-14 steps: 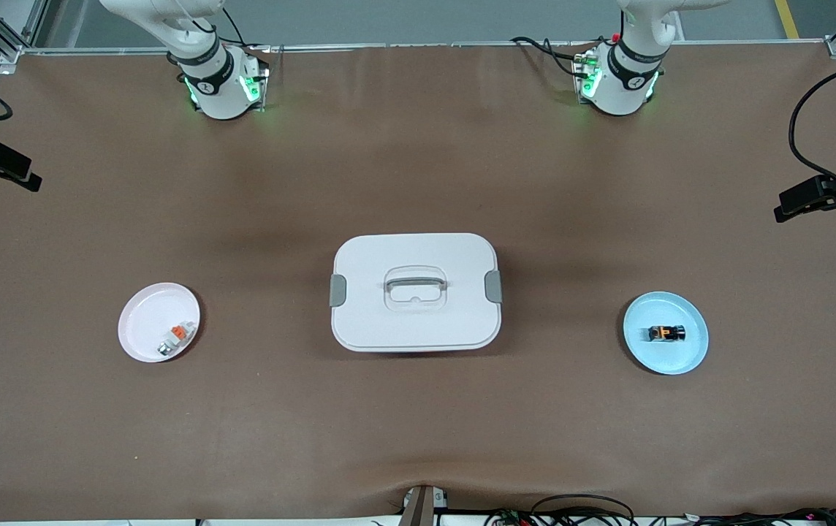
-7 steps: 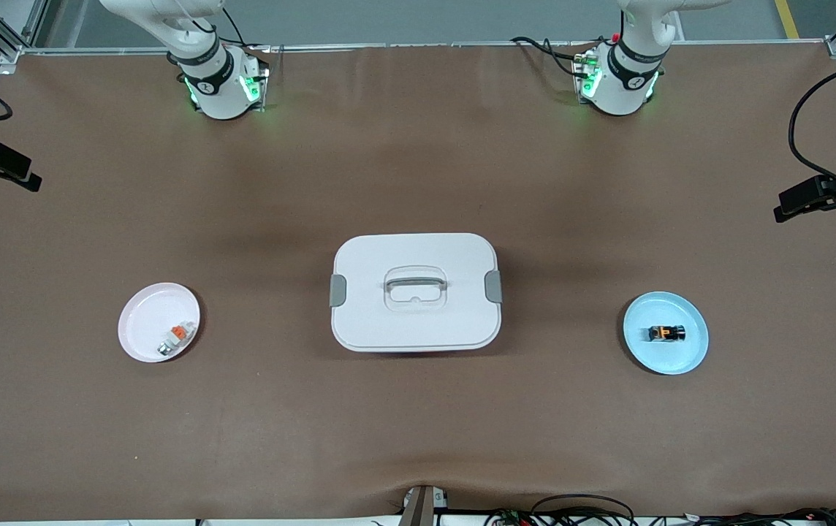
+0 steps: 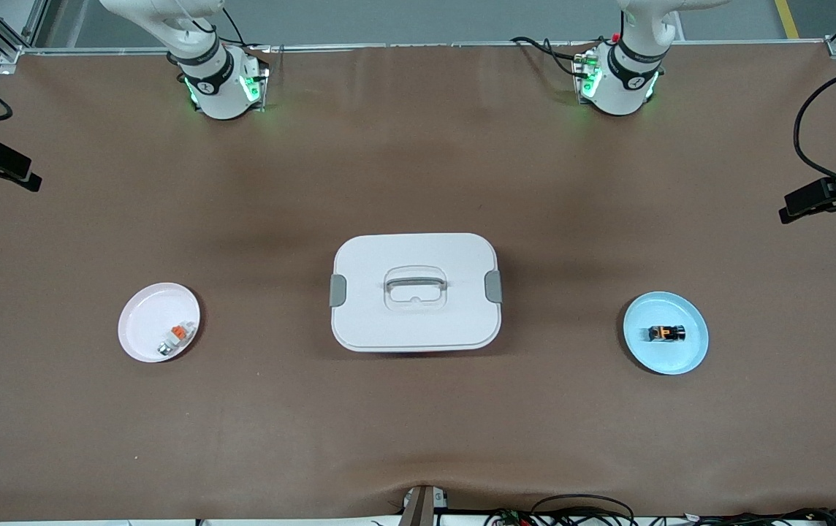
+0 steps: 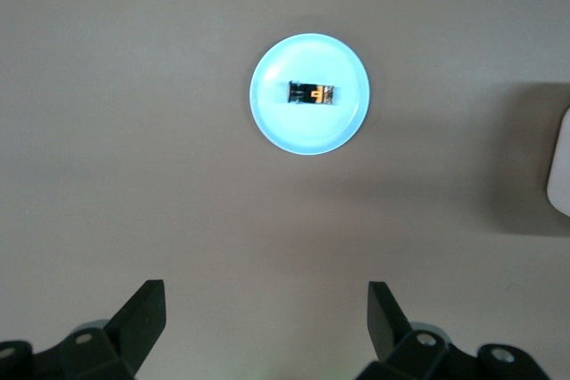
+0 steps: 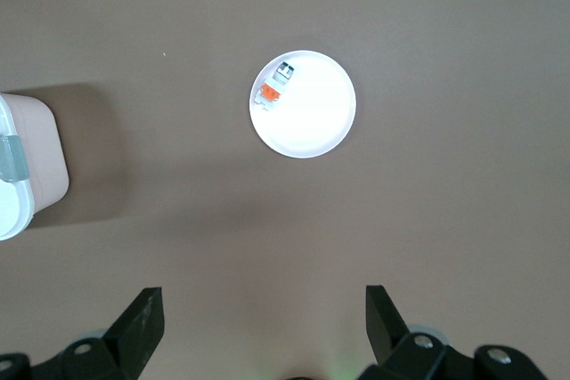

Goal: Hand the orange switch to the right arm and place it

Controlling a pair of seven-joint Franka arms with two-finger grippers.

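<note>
The orange switch [image 3: 666, 333], a tiny black part with an orange middle, lies on a light blue plate [image 3: 690, 356] toward the left arm's end of the table. It also shows in the left wrist view [image 4: 311, 93] on that plate [image 4: 272, 122]. My left gripper [image 4: 265, 307] is open and empty, high over bare table. My right gripper [image 5: 264, 309] is open and empty, high over bare table near a white plate [image 5: 316, 122]. Both grippers show in the front view.
A white lidded box [image 3: 359, 256] with a grey handle stands mid-table. The white plate [image 3: 144, 321] toward the right arm's end holds a small grey-white part with an orange piece [image 3: 177, 336], also in the right wrist view [image 5: 272, 89]. Both arm bases stand farthest from the camera.
</note>
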